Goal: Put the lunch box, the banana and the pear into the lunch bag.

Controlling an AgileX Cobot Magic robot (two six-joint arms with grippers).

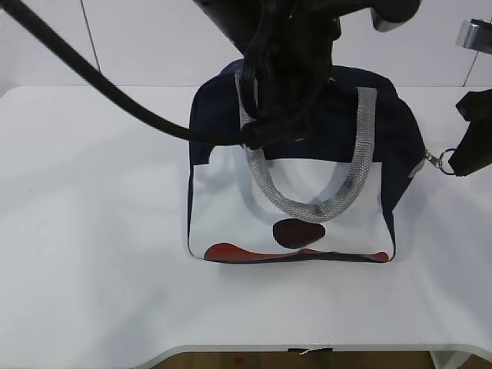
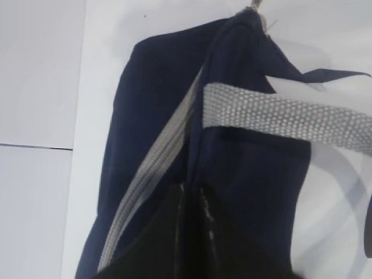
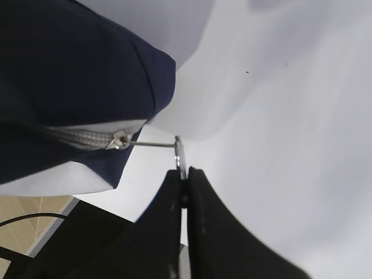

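The navy and white lunch bag (image 1: 231, 200) stands upright mid-table, its grey handle (image 1: 307, 209) hanging down the front panel. My left gripper (image 1: 265, 137) comes down from above and is shut, pinching a ridge of navy fabric on the bag's top beside the grey zipper (image 2: 152, 171); its tips (image 2: 195, 189) press into the cloth. At the bag's right end, my right gripper (image 3: 183, 172) is shut on the metal ring pull (image 3: 180, 152), which links to the zipper slider (image 3: 121, 140). The lunch box, the banana and the pear are out of view.
A black cable (image 1: 84, 73) from the left arm crosses the upper left. The white table (image 1: 84, 254) spreads around the bag, with its front edge (image 1: 231, 350) close below. A white wall stands behind. In the exterior view the right gripper (image 1: 470, 150) hangs off the bag's right end.
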